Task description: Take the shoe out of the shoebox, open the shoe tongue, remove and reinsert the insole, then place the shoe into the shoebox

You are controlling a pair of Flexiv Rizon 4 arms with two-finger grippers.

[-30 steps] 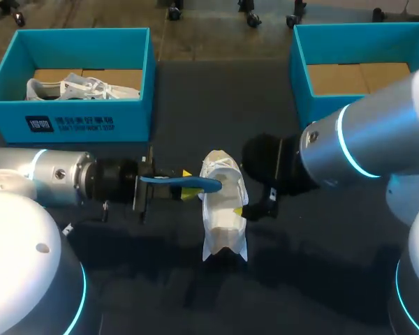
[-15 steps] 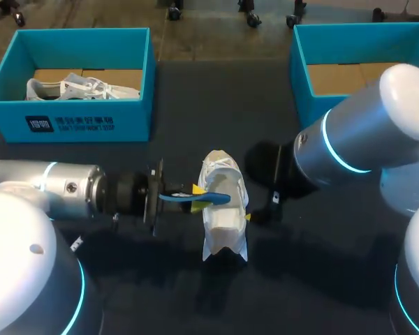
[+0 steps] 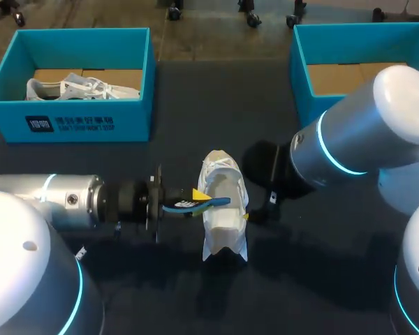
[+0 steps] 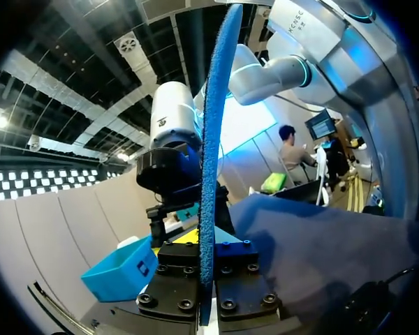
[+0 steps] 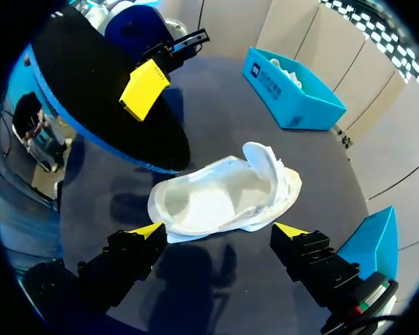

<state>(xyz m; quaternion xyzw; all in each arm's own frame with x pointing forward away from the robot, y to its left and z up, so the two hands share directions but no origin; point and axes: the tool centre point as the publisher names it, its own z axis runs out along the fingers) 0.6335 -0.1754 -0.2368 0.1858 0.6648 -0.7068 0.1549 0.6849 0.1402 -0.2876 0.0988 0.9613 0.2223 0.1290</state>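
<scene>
1. Since the earlier frames, the left arm (image 3: pixel 63 202) has advanced toward the shoe (image 3: pixel 225 227), and the right arm (image 3: pixel 349 139) has drawn back slightly.
2. The table (image 3: pixel 160 286) carries two blue boxes at its far side. The left shoebox (image 3: pixel 84 125) holds a second white shoe (image 3: pixel 77 88). The right shoebox (image 3: pixel 300 84) stands well apart from it.
3. The shoe lies on the table between the arms, outside both boxes.
4. The blue insole (image 4: pixel 213 139) has its tip over the shoe's opening.
5. The left gripper (image 4: pixel 206 269) is clamped on the insole.
6. The right gripper (image 5: pixel 220 230) has its fingers spread, both on the right side of the shoe. Contact appears absent, but this is unclear.
</scene>
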